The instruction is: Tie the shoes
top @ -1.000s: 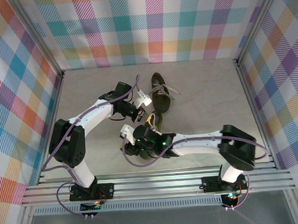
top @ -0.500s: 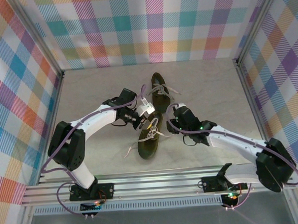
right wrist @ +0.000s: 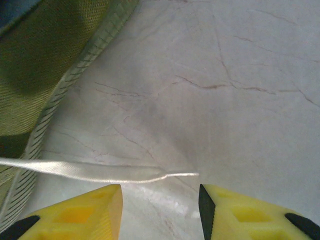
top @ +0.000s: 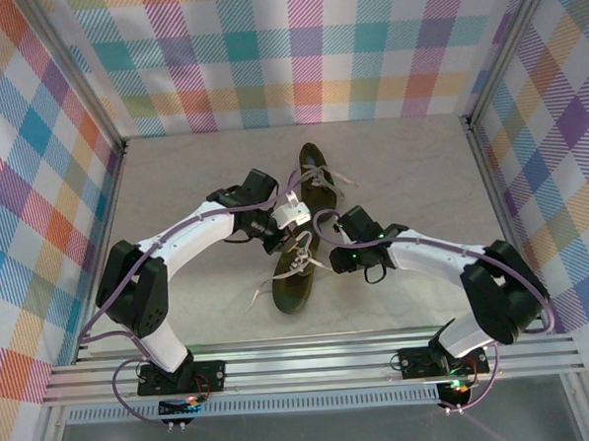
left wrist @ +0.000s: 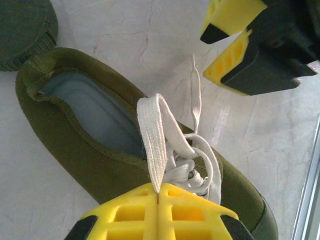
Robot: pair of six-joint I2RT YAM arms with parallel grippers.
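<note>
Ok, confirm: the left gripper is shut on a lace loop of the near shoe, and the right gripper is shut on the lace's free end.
The right gripper is open: the right wrist view shows the lace end ungripped ahead of it. The left gripper does hold the lace loop.

Bright, even light; soft shadows

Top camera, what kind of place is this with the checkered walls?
Probably a robot test booth, not a home: checkered panels box in a stone-look table, and a left arm and right arm, bolted to a metal rail, work on shoes.
</note>
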